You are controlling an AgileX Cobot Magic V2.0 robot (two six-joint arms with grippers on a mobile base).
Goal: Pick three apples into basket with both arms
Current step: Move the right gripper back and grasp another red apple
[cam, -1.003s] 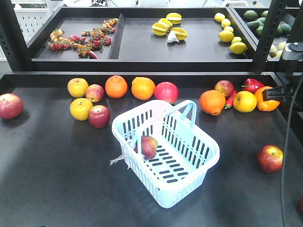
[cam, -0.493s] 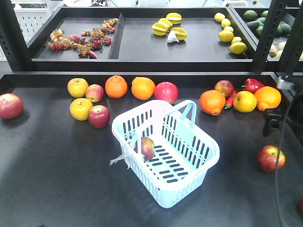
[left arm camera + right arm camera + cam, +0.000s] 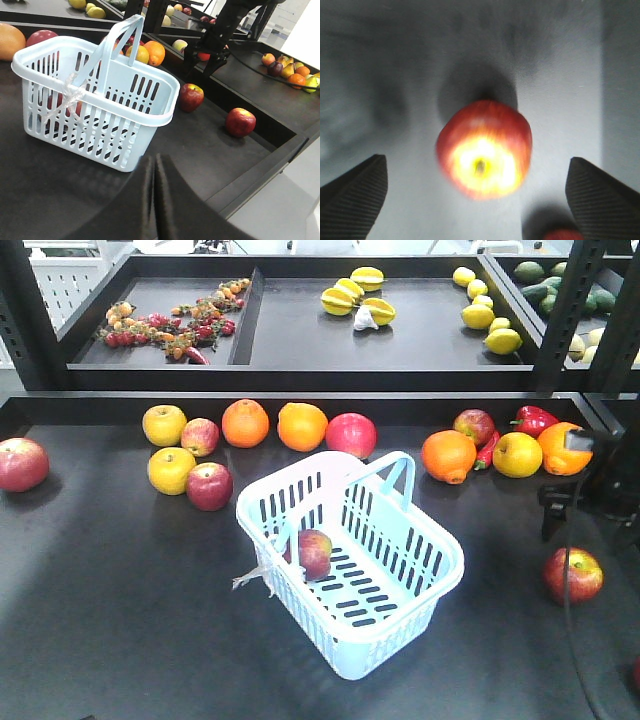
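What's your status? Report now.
Left fingers shut, empty. Right fingers open above loose apple, not gripping. Another apple in basket. Nothing in the way.

Orange [image 3: 245, 423] just beside a second orange [image 3: 302, 426] at the back of a black tabletop [image 3: 110, 620], yellow apple [image 3: 164, 424] to their left, red pepper [image 3: 534, 420] far right, lemons [image 3: 482, 312] and starfruit [image 3: 358, 297] in one upper tray [image 3: 300, 345], small red berries [image 3: 160, 332] in the next.

My right wrist view is blurred: the worktop apple [image 3: 484, 149] below my right hand [image 3: 479, 190] looks soft-edged, and a second red fruit [image 3: 561, 235] is cut off at the bottom. In the front view, the basket [image 3: 320, 625] wall half hides the basket apple [image 3: 315, 552], and my right arm [image 3: 600, 495] runs off the edge.
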